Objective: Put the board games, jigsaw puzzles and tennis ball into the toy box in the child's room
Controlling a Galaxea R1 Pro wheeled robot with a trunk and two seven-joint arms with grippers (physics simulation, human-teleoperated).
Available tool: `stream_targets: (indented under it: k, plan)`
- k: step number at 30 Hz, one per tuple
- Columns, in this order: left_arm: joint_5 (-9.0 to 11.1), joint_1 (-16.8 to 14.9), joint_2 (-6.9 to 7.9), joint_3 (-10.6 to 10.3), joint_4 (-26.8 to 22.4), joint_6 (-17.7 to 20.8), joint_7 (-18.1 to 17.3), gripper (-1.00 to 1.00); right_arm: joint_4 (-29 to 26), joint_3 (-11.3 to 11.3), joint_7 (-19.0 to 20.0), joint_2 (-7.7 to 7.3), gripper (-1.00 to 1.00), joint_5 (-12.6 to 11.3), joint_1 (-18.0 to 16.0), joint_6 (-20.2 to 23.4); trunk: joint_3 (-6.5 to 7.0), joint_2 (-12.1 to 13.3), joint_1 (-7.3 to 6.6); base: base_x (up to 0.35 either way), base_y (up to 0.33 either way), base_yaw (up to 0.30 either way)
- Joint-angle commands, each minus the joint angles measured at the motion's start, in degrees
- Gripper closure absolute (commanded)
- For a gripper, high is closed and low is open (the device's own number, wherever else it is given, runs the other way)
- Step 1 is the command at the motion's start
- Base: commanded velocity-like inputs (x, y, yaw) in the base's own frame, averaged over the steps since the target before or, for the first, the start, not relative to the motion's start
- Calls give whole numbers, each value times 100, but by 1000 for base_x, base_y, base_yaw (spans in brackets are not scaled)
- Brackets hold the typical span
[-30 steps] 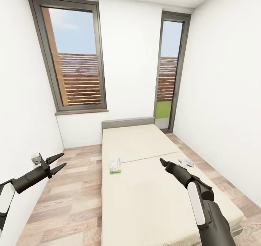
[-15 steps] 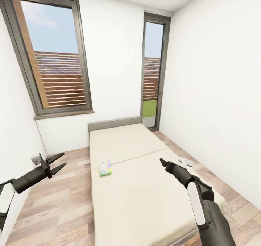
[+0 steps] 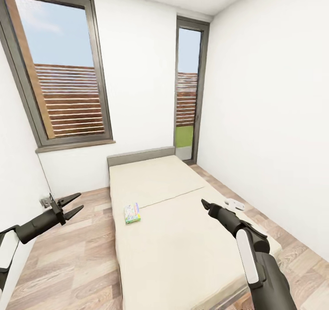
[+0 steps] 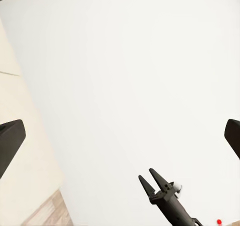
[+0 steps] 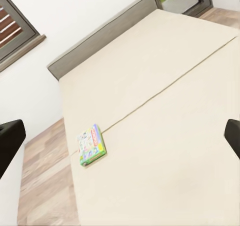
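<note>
left claw held out over the wood floor beside the bed, fingers apart, nothing in it. right claw stretched over the bed's near half; from the head view i cannot tell if its tips are parted, though the right wrist view has dark fingertips at both edges, which reads as spread, empty. one board game, pale green cover, lies flat on the bed near its left edge, just below the cover seam; same box in the right wrist view. the small white thing seen at the bed's right edge is part of my right wrist. risks, as judged: box is thin and flat on a soft cover, so a top-down pinch may dig into bedding or skid it off the edge onto the floor; right arm must reach across, so the left claw looks better placed; base near the bed frame may bump it.
</note>
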Motion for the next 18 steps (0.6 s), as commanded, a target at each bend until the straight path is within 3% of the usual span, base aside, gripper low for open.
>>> stream_targets:
  k: [1,8,18]
  plan:
    - [-7,-1,0,6,3,23,-21,-100,-3,-18,31,7,-100,-4,-4,31,-3,-4,2,0,26,-206]
    - [-7,-1,2,6,4,24,-21,-100,-3,-22,31,5,-100,-4,-4,33,-3,-4,2,0,21,-227]
    - [-7,-1,1,6,3,24,-21,-100,-3,-12,31,7,-100,-4,-4,29,-3,-4,2,0,115,-56]
